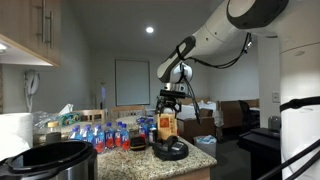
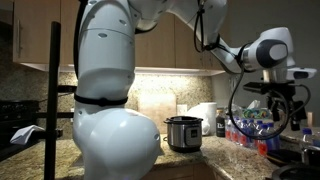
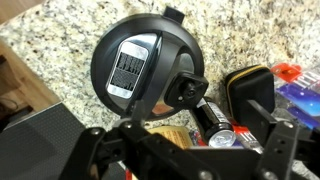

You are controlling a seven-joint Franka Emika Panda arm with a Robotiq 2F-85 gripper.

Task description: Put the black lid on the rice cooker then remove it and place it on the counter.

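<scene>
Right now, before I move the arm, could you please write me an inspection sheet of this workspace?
Surface: speckled granite counter, crowded in places.
Job's things: black lid lies flat on the counter, knob up; rice cooker stands apart from it with no lid on.
Clutter: colourful bottles between cooker and lid; orange-labelled package close behind the lid.
Grippers: gripper open, above the lid, holding nothing.
Cables: black cable hangs in a loose loop near the wrist.
Surroundings: wooden cabinets overhead; room behind is dim, with a whiteboard on the wall.
</scene>
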